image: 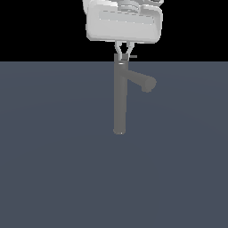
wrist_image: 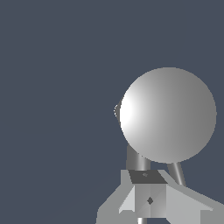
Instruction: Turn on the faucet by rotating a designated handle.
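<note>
The faucet [image: 119, 95] is a tall dark-grey column with a thick angled spout [image: 143, 82] pointing to the exterior view's right. A thin light-grey handle [image: 132, 56] juts sideways from its top cap. My gripper [image: 124, 55] hangs straight down over the cap. Its fingers are shut together, with the tips at cap height right beside the base of the handle. In the wrist view the round cap [wrist_image: 168, 114] sits right of the middle. The spout [wrist_image: 138, 159] and the thin handle [wrist_image: 177, 173] run out from under it toward my shut gripper [wrist_image: 147, 186]. Nothing shows between the fingers.
The faucet stands alone on a flat dark blue-grey floor [image: 53, 156]. The white hand body [image: 124, 22] fills the space above the faucet.
</note>
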You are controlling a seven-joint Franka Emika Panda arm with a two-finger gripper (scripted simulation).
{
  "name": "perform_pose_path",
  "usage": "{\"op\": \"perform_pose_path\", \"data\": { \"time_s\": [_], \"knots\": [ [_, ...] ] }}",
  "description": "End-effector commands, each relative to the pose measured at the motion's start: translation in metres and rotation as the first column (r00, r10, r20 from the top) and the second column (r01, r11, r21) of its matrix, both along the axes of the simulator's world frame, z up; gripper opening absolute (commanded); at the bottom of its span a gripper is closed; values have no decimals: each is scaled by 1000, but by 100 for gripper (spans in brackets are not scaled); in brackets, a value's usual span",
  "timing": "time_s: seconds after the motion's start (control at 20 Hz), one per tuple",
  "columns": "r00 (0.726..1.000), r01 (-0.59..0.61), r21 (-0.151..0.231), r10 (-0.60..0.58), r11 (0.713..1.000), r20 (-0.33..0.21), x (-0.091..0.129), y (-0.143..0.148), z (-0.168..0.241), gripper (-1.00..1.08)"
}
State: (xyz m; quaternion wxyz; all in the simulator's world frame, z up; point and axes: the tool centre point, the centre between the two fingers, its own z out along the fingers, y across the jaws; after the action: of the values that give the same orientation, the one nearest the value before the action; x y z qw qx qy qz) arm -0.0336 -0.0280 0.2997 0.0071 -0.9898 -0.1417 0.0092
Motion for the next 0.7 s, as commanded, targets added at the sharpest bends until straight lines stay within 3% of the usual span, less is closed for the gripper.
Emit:
{"op": "perform_pose_path", "data": {
  "time_s": [0.0, 0.2, 0.25, 0.65],
  "knots": [
    [999, 46, -11, -46, 999, 23, 16, -37, 1, -100],
    [998, 58, -11, -58, 998, 20, 21, -52, 1, -100],
    [1000, 16, 1, -16, 1000, -3, 11, -21, 0, -100],
    [999, 35, -5, -35, 999, 7, 37, -35, 0, -100]
  ]
}}
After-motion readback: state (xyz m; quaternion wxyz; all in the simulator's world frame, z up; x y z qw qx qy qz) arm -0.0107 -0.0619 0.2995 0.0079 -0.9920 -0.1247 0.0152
